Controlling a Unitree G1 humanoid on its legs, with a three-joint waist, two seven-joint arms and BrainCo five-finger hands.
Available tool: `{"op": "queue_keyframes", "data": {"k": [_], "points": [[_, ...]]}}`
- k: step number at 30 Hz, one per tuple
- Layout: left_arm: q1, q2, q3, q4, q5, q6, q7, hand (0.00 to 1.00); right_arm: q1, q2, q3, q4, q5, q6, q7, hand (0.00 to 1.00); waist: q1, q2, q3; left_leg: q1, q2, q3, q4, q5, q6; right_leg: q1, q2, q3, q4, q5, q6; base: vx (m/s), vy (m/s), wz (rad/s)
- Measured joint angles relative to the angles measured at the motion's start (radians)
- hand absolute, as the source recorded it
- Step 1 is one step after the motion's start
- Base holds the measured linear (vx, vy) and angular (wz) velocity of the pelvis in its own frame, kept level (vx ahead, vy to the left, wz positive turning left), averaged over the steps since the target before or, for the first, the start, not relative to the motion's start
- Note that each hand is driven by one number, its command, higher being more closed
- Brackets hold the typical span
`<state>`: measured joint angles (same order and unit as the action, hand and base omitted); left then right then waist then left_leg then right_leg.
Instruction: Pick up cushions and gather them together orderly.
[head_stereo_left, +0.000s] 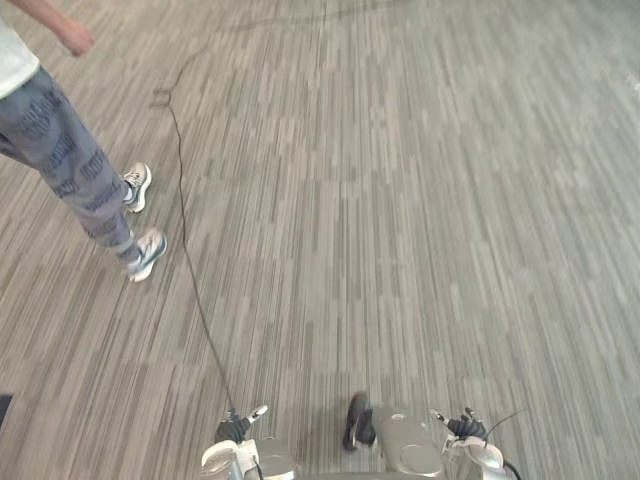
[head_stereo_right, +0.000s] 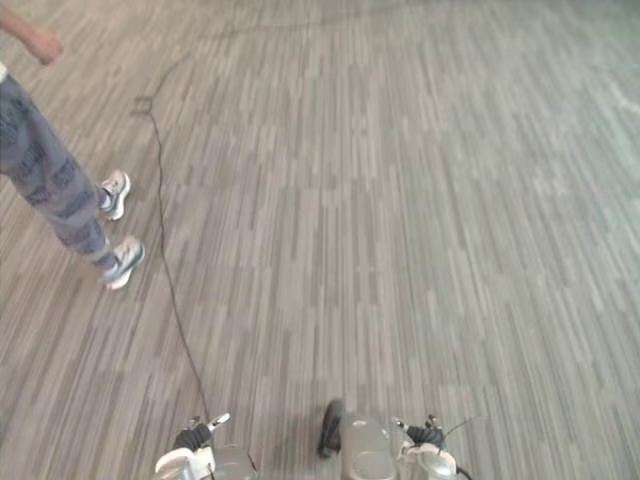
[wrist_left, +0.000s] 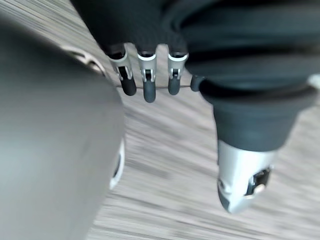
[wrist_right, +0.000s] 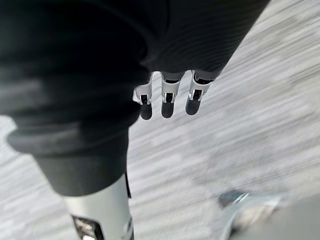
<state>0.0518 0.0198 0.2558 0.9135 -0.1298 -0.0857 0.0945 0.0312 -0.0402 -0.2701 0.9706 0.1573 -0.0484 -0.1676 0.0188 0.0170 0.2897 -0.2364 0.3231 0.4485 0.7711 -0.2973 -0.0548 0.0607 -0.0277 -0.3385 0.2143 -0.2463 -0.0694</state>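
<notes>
Cushions: cannot tell from these views where they lie; both hands are empty
Left hand (wrist_left: 145, 60): hangs at the robot's left side above the carpet, open and relaxed, holding nothing
Left fingers (wrist_left: 149, 90): straight, side by side in a row, dark tips pointing down at the floor, touching nothing
Left thumb (wrist_left: 243, 180): silver, stands well apart from the finger row, not curled round anything
Right hand (wrist_right: 167, 95): hangs at the robot's right side above the carpet, open and loose, holding nothing
Right fingers (wrist_right: 166, 107): straight, close together in a row, dark tips toward the carpet, clear of it
Right thumb (wrist_right: 100, 220): silver, set apart from the fingers, touching nothing
Floor (head_stereo_left: 420, 200): carpet of narrow grey and beige stripes, runs away from the robot across both eye views and lies below both hands in the wrist views
Person (head_stereo_left: 55, 150): stands on the carpet ahead and to the robot's left, well apart from both robot hands; grey patterned trousers, edge of a light top
Person's shoes (head_stereo_left: 147, 252): 2 white and grey trainers on the carpet, 1 nearer the robot, the other (head_stereo_left: 136, 186) just beyond it, legs apart
Person's hand (head_stereo_left: 75, 38): at the upper left corner of the eye views, hangs loose beside the body, cannot tell if it holds anything
</notes>
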Motion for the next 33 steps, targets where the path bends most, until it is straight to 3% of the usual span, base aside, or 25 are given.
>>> {"op": "queue_keyframes", "data": {"k": [2, 4, 5, 6, 7, 8, 9, 10, 11, 12, 14, 16, 18, 19, 20, 21, 22, 23, 24, 25, 26, 27, 29, 31, 33], "points": [[-0.001, -0.004, 0.001, -0.01, -0.002, -0.01, -0.002, 0.0, -0.009, 0.019, -0.001, 0.0, -0.002, -0.001, -0.001, 0.0, 0.011, -0.004, 0.0, -0.048, -0.056, -0.001, -0.223, 0.042, 0.004, 0.05, -0.023, 0.022, -0.023, -0.01, 0.038, 0.47, 0.086, -0.48], [0.0, -0.022, 0.006, -0.026, -0.007, -0.022, 0.0, 0.0, -0.008, 0.023, 0.002, 0.001, -0.001, -0.002, -0.005, 0.0, 0.032, -0.003, -0.004, -0.099, -0.131, -0.071, -0.484, 0.146, -0.024, 0.13, -0.055, 0.073, -0.069, -0.049, 0.089, 0.67, 0.255, -0.76], [0.001, -0.029, 0.009, -0.037, -0.012, -0.026, 0.0, 0.0, -0.007, 0.023, 0.01, 0.007, -0.002, -0.002, -0.008, 0.0, 0.05, -0.01, -0.006, -0.111, -0.145, -0.119, -0.498, 0.232, -0.034, 0.168, -0.068, 0.107, -0.084, -0.082, 0.105, 0.63, 0.314, -0.9], [0.0, -0.024, 0.008, -0.037, -0.013, -0.028, -0.001, 0.0, -0.008, 0.025, 0.012, 0.012, -0.001, -0.002, -0.008, 0.0, 0.055, -0.022, -0.01, -0.109, -0.154, -0.132, -0.484, 0.266, -0.028, 0.178, -0.074, 0.124, -0.087, -0.092, 0.1, 0.8, 0.398, -0.93], [0.0, 0.004, 0.003, -0.038, -0.012, -0.027, -0.002, 0.0, -0.012, 0.063, 0.013, 0.026, -0.002, 0.0, -0.007, 0.0, 0.055, -0.071, -0.042, -0.121, -0.196, -0.163, -0.411, 0.262, 0.02, 0.166, -0.122, 0.185, -0.032, -0.088, 0.087, 0.7, 0.329, -0.59], [0.0, 0.009, 0.004, -0.038, -0.012, -0.027, -0.002, 0.0, -0.009, 0.07, 0.01, 0.024, -0.002, -0.003, -0.007, 0.0, 0.054, -0.082, -0.048, -0.124, -0.199, -0.16, -0.384, 0.238, 0.032, 0.151, -0.132, 0.197, 0.004, -0.081, 0.083, 0.83, 0.382, -0.61], [0.0, 0.032, -0.002, -0.034, -0.012, -0.023, 0.0, 0.0, -0.004, 0.086, 0.002, 0.027, -0.001, -0.007, -0.007, 0.0, 0.046, -0.117, -0.056, -0.101, -0.204, -0.133, -0.318, 0.163, 0.053, 0.095, -0.174, 0.225, 0.181, -0.055, 0.126, 0.53, 0.261, -0.36], [-0.001, 0.039, -0.006, -0.032, -0.014, -0.02, 0.001, 0.0, -0.003, 0.089, 0.001, 0.028, -0.001, -0.007, -0.006, 0.0, 0.045, -0.126, -0.054, -0.081, -0.205, -0.12, -0.303, 0.135, 0.054, 0.069, -0.189, 0.236, 0.267, -0.038, 0.142, 0.79, 0.341, -0.57], [-0.005, 0.066, -0.033, -0.006, -0.019, -0.013, 0.011, 0.0, -0.003, 0.09, 0.007, 0.027, -0.002, -0.007, -0.002, 0.0, 0.036, -0.138, -0.051, 0.015, -0.211, -0.077, -0.298, 0.068, 0.059, -0.052, -0.253, 0.227, 0.597, 0.056, 0.211, 0.65, 0.241, -0.49], [-0.006, 0.07, -0.043, 0.004, -0.019, -0.006, 0.013, 0.0, -0.004, 0.087, 0.008, 0.024, -0.002, -0.008, 0.0, 0.0, 0.032, -0.136, -0.049, 0.052, -0.211, -0.069, -0.303, 0.048, 0.057, -0.08, -0.271, 0.202, 0.681, 0.057, 0.213, 0.76, 0.236, -0.71], [-0.002, 0.07, -0.07, 0.035, -0.016, 0.008, 0.016, 0.0, -0.003, 0.073, 0.011, 0.007, -0.007, -0.01, 0.006, 0.0, 0.024, -0.122, -0.048, 0.259, -0.208, 0.005, -0.41, 0.009, 0.047, -0.205, -0.308, 0.065, 0.86, 0.012, 0.136, 0.59, 0.133, -0.86], [-0.009, 0.07, -0.096, 0.053, -0.016, 0.008, 0.013, 0.0, -0.01, 0.066, 0.019, -0.013, -0.015, -0.017, 0.01, 0.0, 0.009, -0.106, -0.044, 0.348, -0.207, 0.052, -0.492, 0.013, 0.04, -0.296, -0.298, -0.038, 0.816, -0.02, 0.096, 0.51, 0.119, -0.7], [-0.032, 0.063, -0.129, 0.081, -0.016, 0.012, 0.007, 0.0, -0.043, 0.029, 0.04, 0.003, -0.033, -0.014, 0.015, 0.0, -0.017, -0.075, -0.024, 0.445, -0.199, 0.118, -0.563, 0.02, 0.028, -0.375, -0.251, -0.226, 0.563, -0.037, 0.044, 0.61, 0.132, -0.7], [-0.039, 0.058, -0.131, 0.087, -0.016, 0.012, 0.003, 0.0, -0.046, 0.022, 0.038, 0.005, -0.032, -0.012, 0.018, 0.0, -0.02, -0.064, -0.017, 0.476, -0.199, 0.137, -0.582, 0.02, 0.028, -0.4, -0.224, -0.29, 0.443, -0.009, 0.011, 0.58, 0.068, -0.7], [-0.038, 0.055, -0.133, 0.098, -0.013, 0.012, -0.001, 0.0, -0.052, 0.01, 0.038, 0.005, -0.032, -0.012, 0.02, 0.0, -0.029, -0.06, -0.013, 0.524, -0.21, 0.15, -0.607, 0.025, 0.02, -0.415, -0.159, -0.356, 0.231, 0.076, -0.014, 0.75, 0.044, -0.61], [-0.031, 0.053, -0.133, 0.103, -0.008, 0.012, -0.004, 0.0, -0.044, 0.003, 0.038, 0.014, -0.039, -0.01, 0.022, 0.0, -0.035, -0.067, -0.015, 0.575, -0.236, 0.141, -0.622, 0.03, -0.023, -0.408, -0.105, -0.363, 0.064, 0.175, -0.041, 0.66, 0.003, -0.4], [-0.026, 0.055, -0.133, 0.103, -0.008, 0.011, -0.005, 0.0, -0.032, -0.002, 0.038, 0.02, -0.041, -0.01, 0.022, 0.0, -0.039, -0.075, -0.02, 0.604, -0.255, 0.132, -0.627, 0.027, -0.041, -0.404, -0.097, -0.35, 0.033, 0.209, -0.066, 0.69, -0.022, -0.23], [-0.036, 0.033, -0.119, 0.111, -0.001, 0.011, -0.007, 0.0, -0.035, -0.028, 0.01, 0.03, -0.038, -0.008, 0.031, 0.0, -0.051, -0.032, -0.017, 0.66, -0.244, 0.114, -0.622, 0.017, -0.068, -0.417, -0.085, -0.303, 0.131, 0.245, -0.196, 0.66, -0.026, -0.25], [-0.039, 0.019, -0.125, 0.119, 0.008, 0.009, -0.008, 0.0, -0.032, -0.05, -0.001, 0.028, -0.041, -0.006, 0.035, 0.0, -0.059, 0.012, -0.023, 0.625, -0.186, 0.097, -0.487, 0.046, -0.122, -0.429, -0.084, -0.297, 0.224, 0.154, -0.169, 0.75, -0.083, -0.32], [-0.037, 0.016, -0.12, 0.118, 0.012, 0.007, -0.008, 0.0, -0.032, -0.05, -0.013, 0.024, -0.041, -0.003, 0.036, 0.0, -0.068, 0.025, -0.021, 0.57, -0.139, 0.068, -0.332, 0.082, -0.135, -0.415, -0.065, -0.287, 0.234, 0.122, -0.155, 0.59, -0.096, -0.43], [-0.035, 0.011, -0.1, 0.118, 0.011, 0.01, -0.007, 0.0, -0.033, -0.048, -0.024, 0.019, -0.039, 0.001, 0.035, 0.0, -0.069, 0.04, -0.014, 0.492, -0.07, 0.032, -0.117, 0.133, -0.109, -0.384, -0.028, -0.266, 0.215, 0.103, -0.149, 0.66, -0.116, -0.69], [-0.033, 0.003, -0.055, 0.115, 0.011, 0.012, -0.006, 0.0, -0.03, -0.043, -0.023, 0.007, -0.038, 0.006, 0.029, 0.0, -0.058, 0.049, -0.007, 0.397, 0.005, 0.006, 0.149, 0.116, -0.072, -0.317, 0.028, -0.23, 0.18, 0.083, -0.154, 0.43, -0.051, -0.84], [-0.021, -0.001, -0.036, 0.065, 0.011, 0.013, -0.009, 0.0, -0.014, -0.015, -0.019, -0.014, -0.031, 0.011, 0.027, 0.0, -0.045, 0.022, 0.008, 0.293, 0.033, -0.026, 0.322, 0.064, -0.073, -0.185, 0.059, -0.173, 0.134, 0.044, -0.152, 0.49, -0.033, -0.77], [-0.009, 0.003, -0.038, 0.02, 0.01, 0.002, -0.01, 0.0, -0.007, 0.004, 0.017, -0.015, -0.026, 0.011, 0.027, 0.0, -0.027, -0.003, 0.0, 0.178, 0.031, -0.031, 0.304, 0.031, -0.037, -0.081, 0.079, -0.11, 0.057, 0.023, -0.127, 0.53, -0.047, -0.82], [0.0, 0.004, -0.033, -0.027, 0.006, 0.001, -0.011, 0.0, -0.01, 0.019, 0.051, -0.02, -0.028, 0.011, 0.031, 0.0, -0.007, -0.015, -0.009, 0.032, 0.011, -0.042, 0.153, 0.008, 0.002, 0.011, 0.096, -0.022, -0.013, 0.004, -0.109, 0.44, 0.021, -1.15]]}}
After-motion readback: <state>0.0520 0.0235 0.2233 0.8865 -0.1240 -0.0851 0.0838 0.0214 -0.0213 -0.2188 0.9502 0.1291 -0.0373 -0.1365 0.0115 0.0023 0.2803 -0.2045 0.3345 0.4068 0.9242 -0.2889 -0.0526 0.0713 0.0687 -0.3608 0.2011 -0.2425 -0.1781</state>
